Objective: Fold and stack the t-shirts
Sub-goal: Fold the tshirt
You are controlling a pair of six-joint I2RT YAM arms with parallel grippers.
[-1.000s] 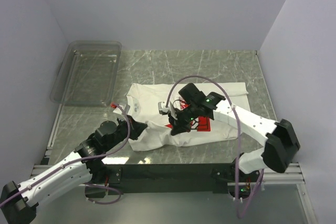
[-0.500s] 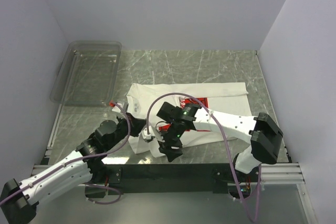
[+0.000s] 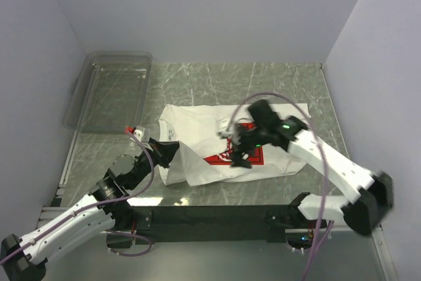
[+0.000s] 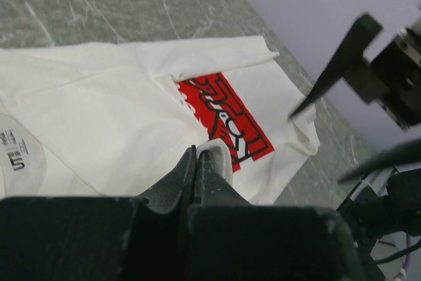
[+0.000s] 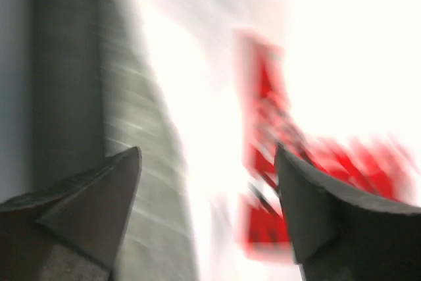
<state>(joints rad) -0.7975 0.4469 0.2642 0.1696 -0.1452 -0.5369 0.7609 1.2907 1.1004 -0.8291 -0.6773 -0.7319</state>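
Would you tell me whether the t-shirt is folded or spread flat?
Partly folded: a near-left flap of the t-shirt is turned over part of its red print; the rest lies flat.

A see-through plastic box (image 3: pixel 115 93) sits at the far left corner of the table (image 3: pixel 263 80), close to the left wall. The table top is grey-green stone with pale lines. Light purple walls (image 3: pixel 197 11) stand around it.
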